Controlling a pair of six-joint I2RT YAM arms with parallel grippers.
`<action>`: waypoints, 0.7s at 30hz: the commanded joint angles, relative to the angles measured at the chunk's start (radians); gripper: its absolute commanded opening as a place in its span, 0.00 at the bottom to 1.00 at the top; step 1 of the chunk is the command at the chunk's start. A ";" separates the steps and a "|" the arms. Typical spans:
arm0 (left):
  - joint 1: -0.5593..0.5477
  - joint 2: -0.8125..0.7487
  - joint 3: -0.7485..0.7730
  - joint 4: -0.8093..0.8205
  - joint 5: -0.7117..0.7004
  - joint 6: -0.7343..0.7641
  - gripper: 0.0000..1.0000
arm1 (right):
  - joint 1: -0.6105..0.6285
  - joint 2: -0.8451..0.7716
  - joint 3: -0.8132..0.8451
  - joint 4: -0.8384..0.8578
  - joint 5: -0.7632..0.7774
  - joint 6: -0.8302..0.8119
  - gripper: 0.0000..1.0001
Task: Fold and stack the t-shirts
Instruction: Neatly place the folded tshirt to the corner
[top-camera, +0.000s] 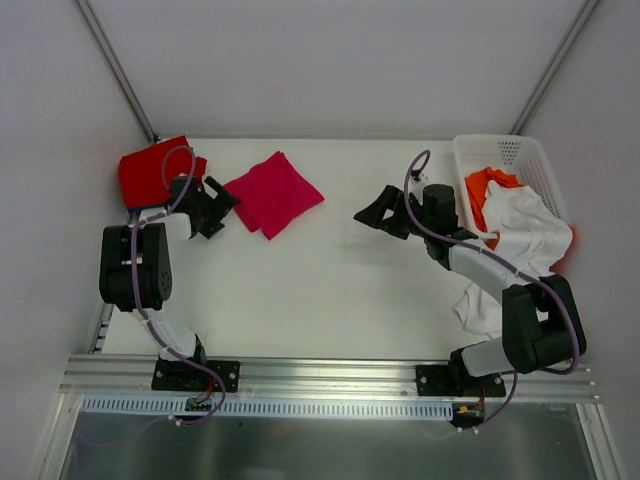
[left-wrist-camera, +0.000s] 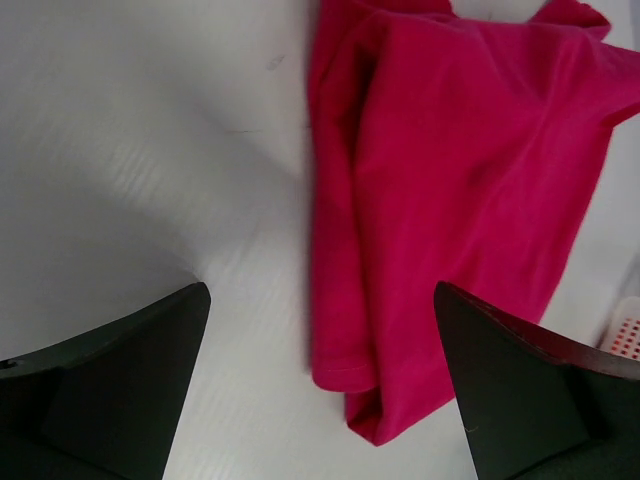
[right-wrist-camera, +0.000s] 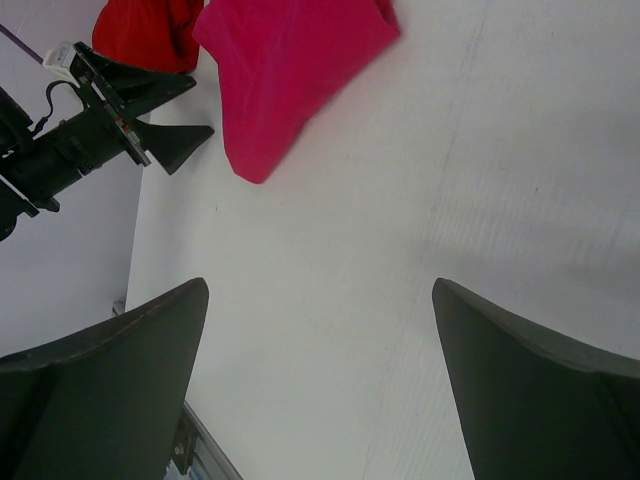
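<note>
Jaws spread wide and empty on both sides; left tool (top-camera: 224, 213) hangs just beside the left edge of the folded crimson-pink t-shirt (top-camera: 273, 194); right tool (top-camera: 368, 212) hovers over bare surface (top-camera: 320, 290), open room between it and that cloth; red t-shirt (top-camera: 150, 172) lies at the far left corner; orange t-shirt (top-camera: 487, 188) and white t-shirt (top-camera: 520, 230) fill the basket (top-camera: 520, 150) far right, white spilling over its near rim; pale walls (top-camera: 330, 60) around.

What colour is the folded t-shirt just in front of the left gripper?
Crimson-pink; the folded t-shirt shows best in the left wrist view.
</note>
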 joint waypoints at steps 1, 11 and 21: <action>-0.004 0.064 -0.064 0.088 0.077 -0.100 0.99 | -0.013 -0.048 -0.029 0.039 0.000 -0.024 0.99; -0.006 0.124 0.054 -0.064 0.029 -0.051 0.99 | -0.045 -0.098 -0.067 0.039 -0.012 0.002 0.99; -0.066 0.291 0.295 -0.150 0.072 -0.077 0.99 | -0.098 -0.135 -0.111 0.039 -0.042 0.009 0.99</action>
